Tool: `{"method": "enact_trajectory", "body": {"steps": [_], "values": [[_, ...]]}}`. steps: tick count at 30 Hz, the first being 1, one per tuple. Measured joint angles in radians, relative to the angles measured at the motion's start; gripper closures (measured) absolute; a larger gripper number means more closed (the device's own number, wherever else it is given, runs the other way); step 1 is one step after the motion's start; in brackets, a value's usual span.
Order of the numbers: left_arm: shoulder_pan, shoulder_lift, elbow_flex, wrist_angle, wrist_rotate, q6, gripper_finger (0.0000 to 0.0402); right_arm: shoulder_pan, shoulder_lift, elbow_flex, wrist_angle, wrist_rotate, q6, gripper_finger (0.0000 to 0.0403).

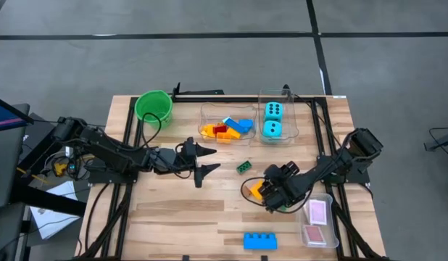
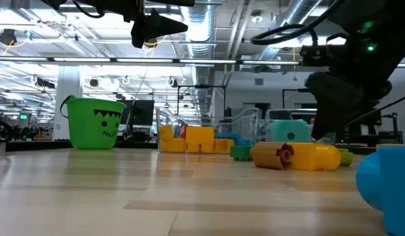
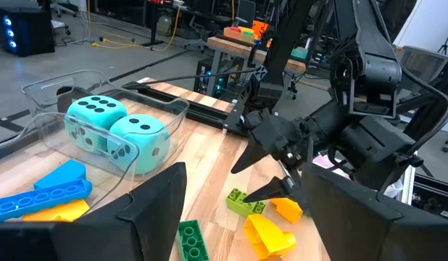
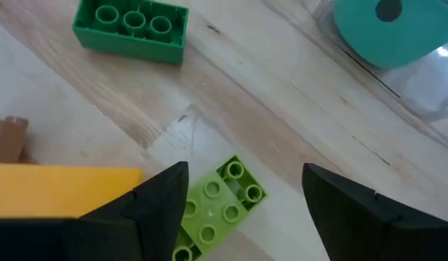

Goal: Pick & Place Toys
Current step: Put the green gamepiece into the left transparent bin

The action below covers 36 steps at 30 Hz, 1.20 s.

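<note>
Sorted by kind already: blocks in one clear tub (image 1: 225, 116), cyan dice (image 1: 272, 120) in the next. Right jaws (image 1: 271, 194) spread open, low over the surface, straddling a lime block (image 4: 213, 210), probably not touching. Left jaws (image 1: 206, 159) open, empty, raised beside the block tub.

Brightness: even, bright indoor light.
Source: ceiling strip lamps (image 2: 32, 36), seen in the low view high behind the left gripper (image 2: 164, 26).
Shadows: soft and short, directly under the right gripper (image 1: 262, 194) on the table (image 1: 173, 210).
Glare: sheen on the clear tub (image 3: 101, 90).
Blur: blue block (image 2: 386, 187) nearest the low camera, soft.
</note>
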Motion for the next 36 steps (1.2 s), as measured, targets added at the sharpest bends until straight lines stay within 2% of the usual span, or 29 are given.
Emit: {"method": "enact_trajectory", "body": {"steps": [5,9,15,36], "values": [[0.0,0.0,0.0,0.0,0.0,-0.002,0.0131,0.0,0.0,-0.008,0.034,-0.019,0.01,0.014],[0.0,0.0,0.0,0.0,0.0,-0.004,0.0131,-0.02,0.0,-0.057,0.084,-0.075,0.011,0.014],[0.0,0.0,0.0,-0.001,0.0,-0.004,0.0131,-0.039,0.0,-0.111,0.097,-0.087,0.044,0.014],[0.0,0.0,0.0,0.0,0.0,-0.003,0.0131,-0.038,-0.002,-0.114,0.094,-0.17,0.022,0.0141]]}}
